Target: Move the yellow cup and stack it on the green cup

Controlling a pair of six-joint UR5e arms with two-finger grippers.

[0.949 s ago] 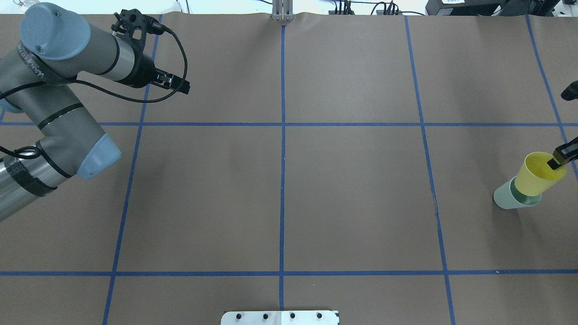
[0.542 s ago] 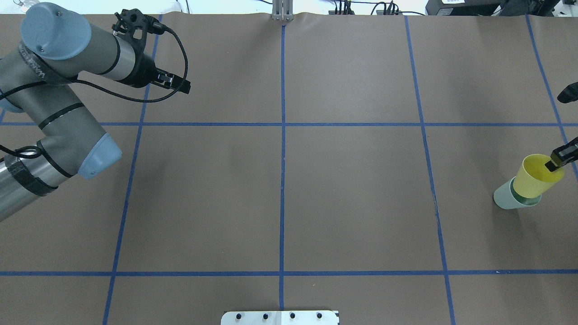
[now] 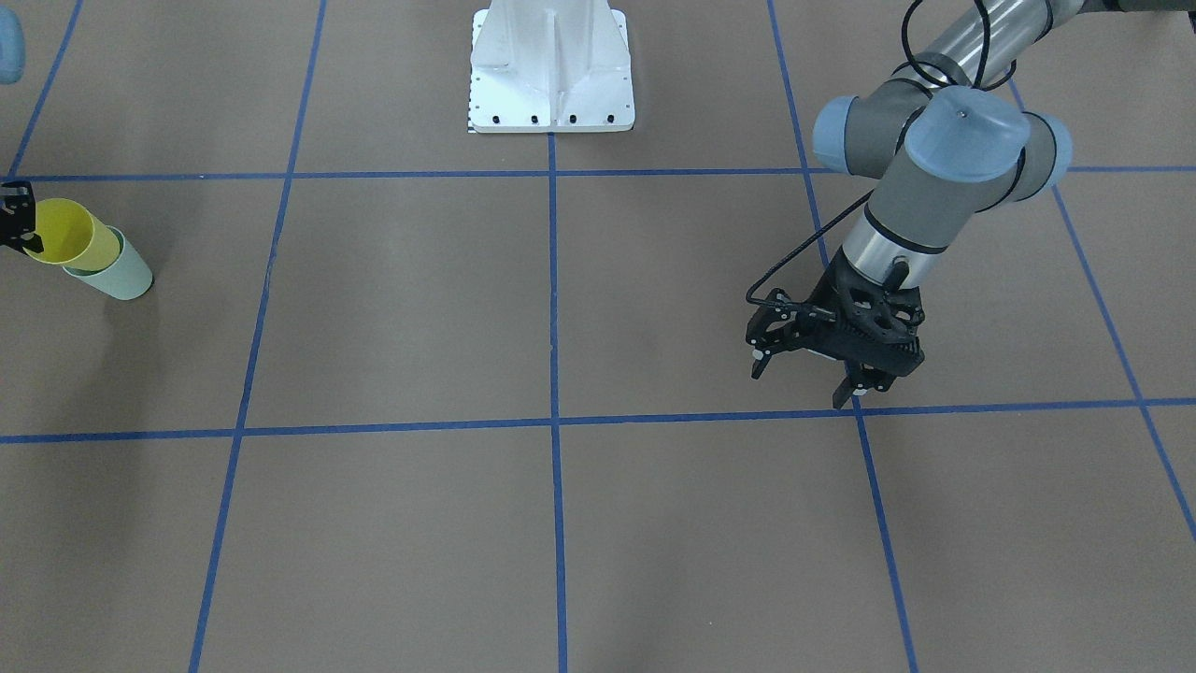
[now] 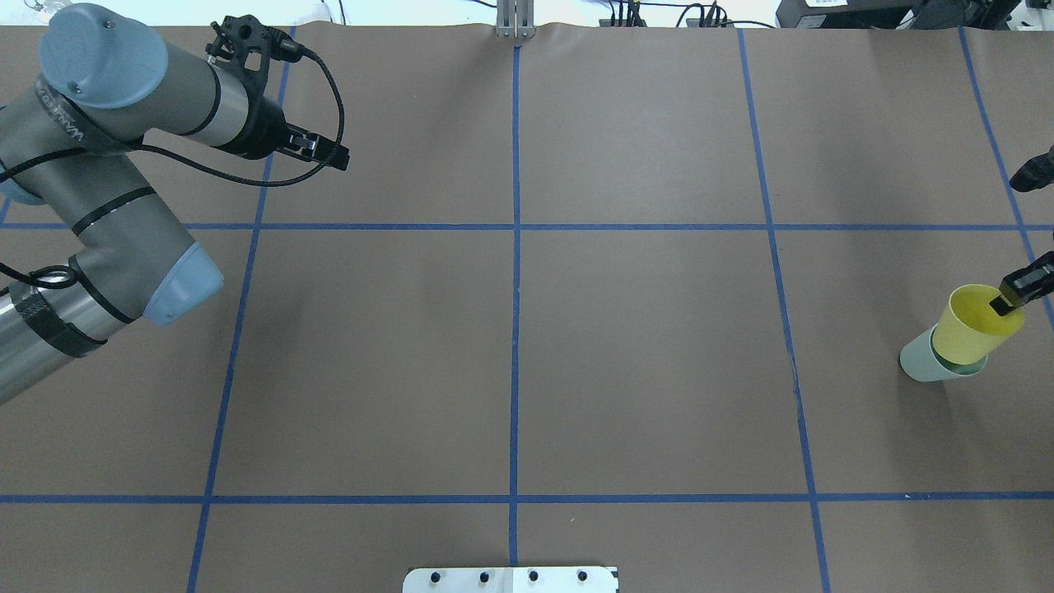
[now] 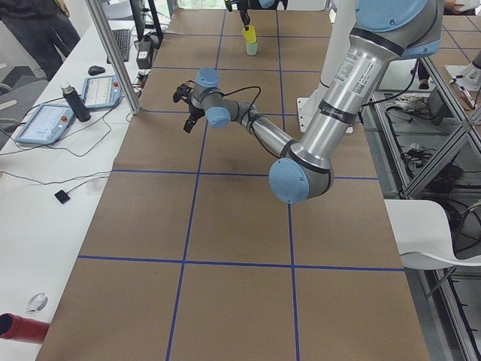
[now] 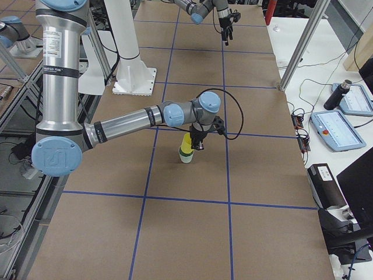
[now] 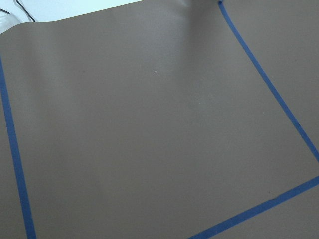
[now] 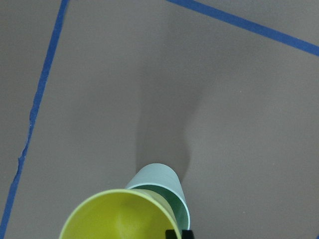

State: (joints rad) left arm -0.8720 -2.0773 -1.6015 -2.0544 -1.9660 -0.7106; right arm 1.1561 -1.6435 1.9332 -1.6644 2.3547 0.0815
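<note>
The yellow cup (image 4: 976, 325) sits tilted with its base inside the green cup (image 4: 918, 362), which stands on the table at the far right. My right gripper (image 4: 1011, 303) is shut on the yellow cup's rim, one finger inside the cup. The right wrist view shows the yellow cup (image 8: 114, 219) nested in the green cup (image 8: 154, 177) from above. Both also show in the front view, yellow cup (image 3: 65, 234) in green cup (image 3: 117, 273). My left gripper (image 3: 804, 383) is open and empty, hovering over the table's far left.
The table (image 4: 642, 346) is covered with brown paper marked by a blue tape grid. The white robot base plate (image 3: 551, 70) sits at the near middle edge. Tablets and a bottle (image 5: 75, 101) lie beyond the far table edge.
The right gripper has lowered the yellow cup slightly deeper into the green cup. The left arm has barely moved.
</note>
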